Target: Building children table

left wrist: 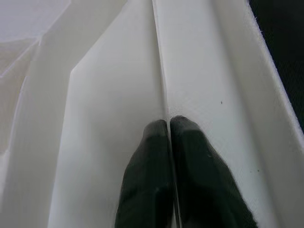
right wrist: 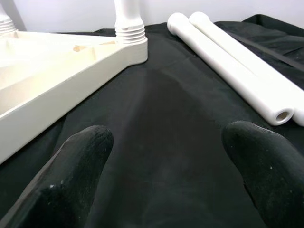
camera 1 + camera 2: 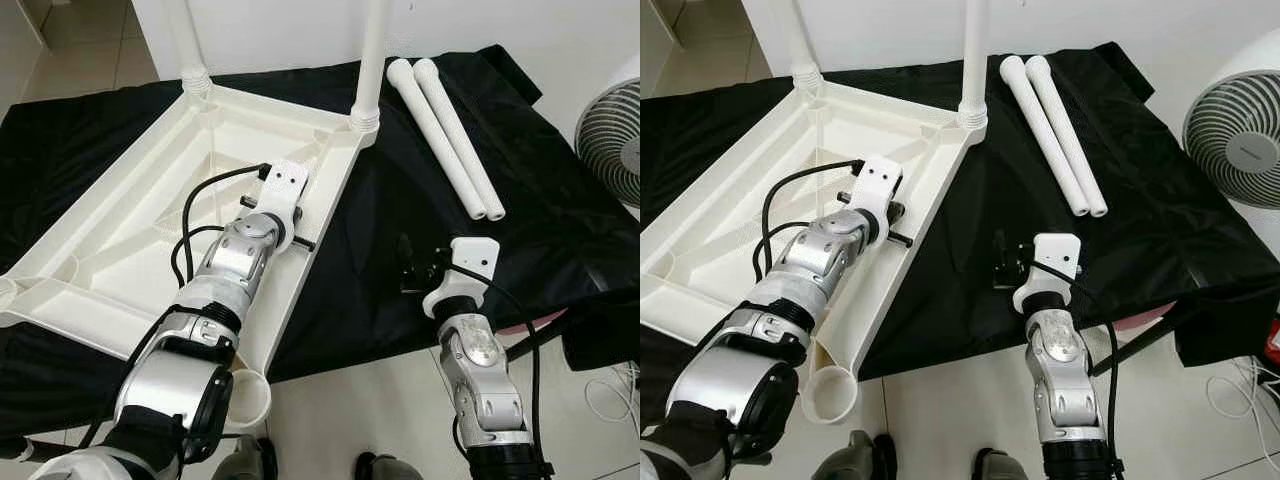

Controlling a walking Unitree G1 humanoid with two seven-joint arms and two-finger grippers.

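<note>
Two upright legs [image 3: 372, 60] screwed into the tabletop [image 3: 120, 230] run off the top edge, so their ends stay unseen. The left end effector [image 1: 169, 124] presses its fingers together on a rib of the tabletop, and the left arm [image 3: 225, 270] covers that spot in the head views. The fan [image 3: 1238, 130] is cut by the right edge. The right end effector [image 2: 166, 137] hangs over the black cloth [image 2: 171, 118], fingertips in full view.

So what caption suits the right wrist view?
Open right gripper hovers over black cloth, facing two loose table legs.
</note>
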